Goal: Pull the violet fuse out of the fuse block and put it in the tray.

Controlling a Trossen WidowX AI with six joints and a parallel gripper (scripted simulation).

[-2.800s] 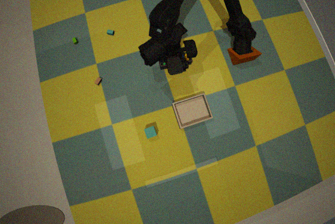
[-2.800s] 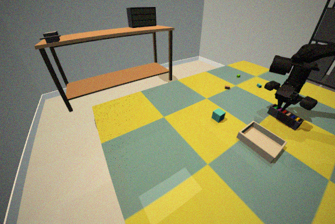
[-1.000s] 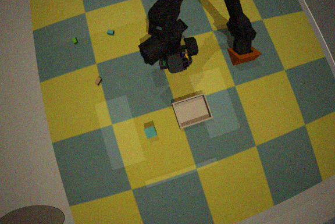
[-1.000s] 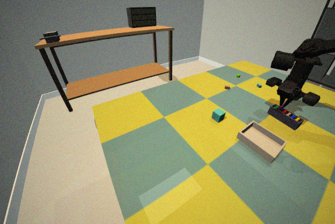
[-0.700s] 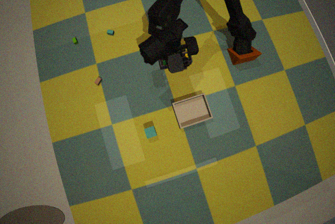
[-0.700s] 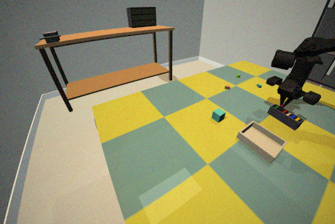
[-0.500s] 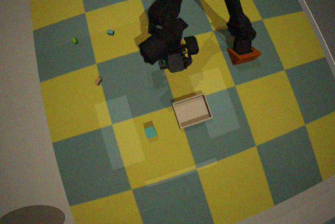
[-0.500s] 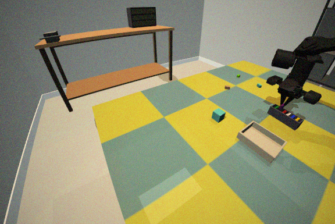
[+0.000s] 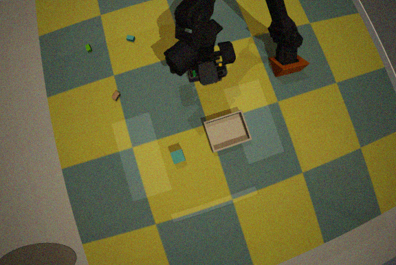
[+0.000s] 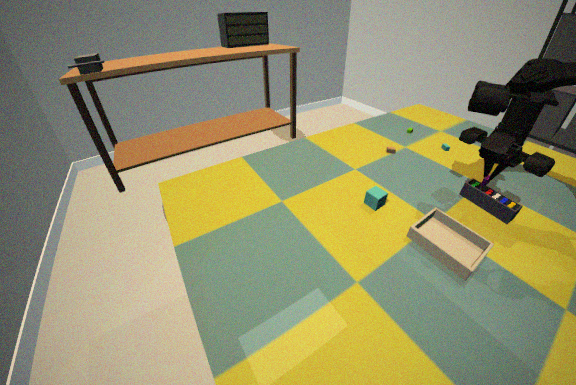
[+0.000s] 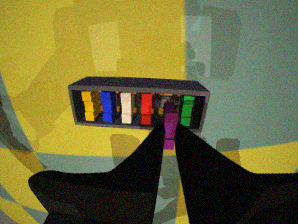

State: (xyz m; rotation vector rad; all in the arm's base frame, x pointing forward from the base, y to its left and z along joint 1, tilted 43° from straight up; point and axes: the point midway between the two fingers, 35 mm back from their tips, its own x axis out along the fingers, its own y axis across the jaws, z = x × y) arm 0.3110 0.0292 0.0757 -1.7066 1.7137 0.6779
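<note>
The violet fuse (image 10: 486,180) (image 11: 170,122) is upright between the fingertips of my gripper (image 10: 486,178) (image 11: 169,129), which is shut on it. In the top view the fingertips and the fuse are hidden under the gripper body. The fuse is above the dark fuse block (image 10: 486,205) (image 11: 140,83), over an empty slot between the red fuse (image 11: 146,107) and the green fuse (image 11: 187,110). White, blue and yellow fuses stand in the other slots. The beige open tray (image 9: 225,133) (image 10: 450,240) is empty.
A teal cube (image 9: 178,157) (image 10: 375,199) stands beside the tray. Small green (image 9: 89,48), teal (image 9: 130,38) and brown (image 9: 116,96) pieces lie farther off. A second dark arm-like shape ends at an orange piece (image 9: 290,69) in the top view.
</note>
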